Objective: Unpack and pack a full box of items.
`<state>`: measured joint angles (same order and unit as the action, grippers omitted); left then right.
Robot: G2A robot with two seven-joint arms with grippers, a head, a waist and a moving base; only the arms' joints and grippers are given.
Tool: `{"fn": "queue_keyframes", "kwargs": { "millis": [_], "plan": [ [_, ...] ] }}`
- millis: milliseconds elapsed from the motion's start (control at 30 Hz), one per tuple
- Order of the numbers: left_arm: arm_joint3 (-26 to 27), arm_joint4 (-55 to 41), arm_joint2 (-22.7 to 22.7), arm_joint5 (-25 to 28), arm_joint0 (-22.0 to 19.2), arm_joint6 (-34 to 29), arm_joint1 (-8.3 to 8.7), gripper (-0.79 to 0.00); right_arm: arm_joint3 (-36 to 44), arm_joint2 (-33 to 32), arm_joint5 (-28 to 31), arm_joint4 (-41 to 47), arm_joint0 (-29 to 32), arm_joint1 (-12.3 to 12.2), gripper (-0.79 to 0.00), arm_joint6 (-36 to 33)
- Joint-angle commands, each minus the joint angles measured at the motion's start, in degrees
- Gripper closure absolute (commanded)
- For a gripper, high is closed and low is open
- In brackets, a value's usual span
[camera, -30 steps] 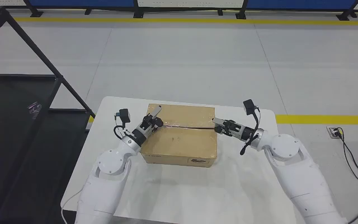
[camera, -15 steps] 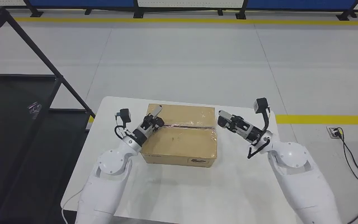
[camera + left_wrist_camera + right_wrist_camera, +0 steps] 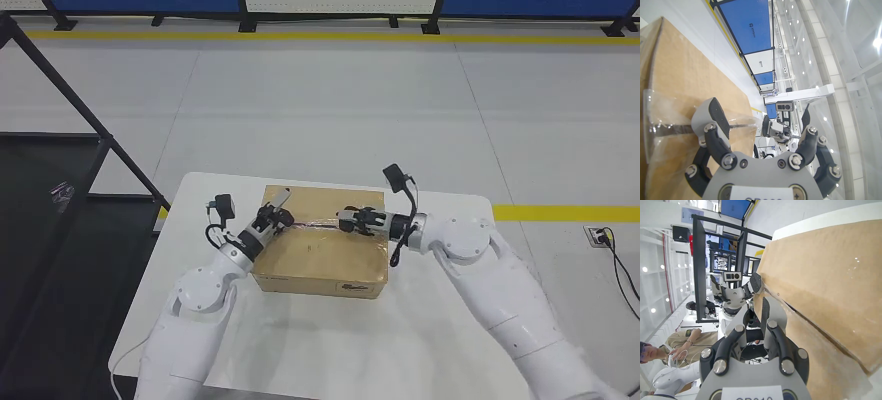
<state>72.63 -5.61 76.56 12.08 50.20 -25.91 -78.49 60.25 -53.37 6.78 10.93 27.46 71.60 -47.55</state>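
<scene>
Brown cardboard box (image 3: 315, 262) (apparently taped) shut; lying flat

Bright, even overhead light fills the hall; ceiling lamps (image 3: 877, 42) flare white in the left wrist view. Clear tape (image 3: 662, 113) on the box (image 3: 687, 75) glints. Both wrist views bow at their edges. Shadows on the bench (image 3: 330, 330) are faint.

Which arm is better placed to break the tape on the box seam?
Probably right: the right gripper is midway along the taped seam; the left gripper sits open at its end.

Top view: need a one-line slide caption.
Closed cardboard box on white table; left gripper at one end of its taped seam, right gripper over the seam near mid-box.
</scene>
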Motion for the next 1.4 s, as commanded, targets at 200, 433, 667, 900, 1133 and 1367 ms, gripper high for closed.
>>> {"fn": "queue_keyframes", "kwargs": {
  "millis": [200,433,667,900,1133,1367],
  "plan": [
    [-0.6,-0.4,-0.4,0.1,-0.5,-0.1,0.06,-0.785,-6.9,4.1,-3.0,-0.8,-5.2,2.4,0.0,-0.2],
    [-1.0,-0.8,-0.6,0.4,-0.9,0.1,0.1,-0.785,-12.4,6.5,-5.8,-1.7,-8.4,3.9,0.0,-2.6],
    [-1.1,-1.0,-0.5,0.4,-1.1,0.0,0.23,-0.785,-15.4,5.7,-5.7,-2.8,-9.0,3.9,0.0,-3.5],
    [-1.0,-0.9,-0.5,0.4,-1.3,-0.2,0.36,-0.785,-13.7,2.5,-5.7,-4.6,-7.0,2.2,0.0,-3.9],
    [-1.0,-1.0,-0.7,0.4,-1.3,0.2,0.42,-0.785,-8.3,-2.6,-7.9,-7.1,-3.2,-0.4,0.0,-3.9],
    [-0.9,-1.2,-0.5,0.5,-1.1,0.7,0.54,-0.785,-1.6,-8.3,-9.6,-8.7,2.0,-2.9,0.0,-4.4]
  ]
}}
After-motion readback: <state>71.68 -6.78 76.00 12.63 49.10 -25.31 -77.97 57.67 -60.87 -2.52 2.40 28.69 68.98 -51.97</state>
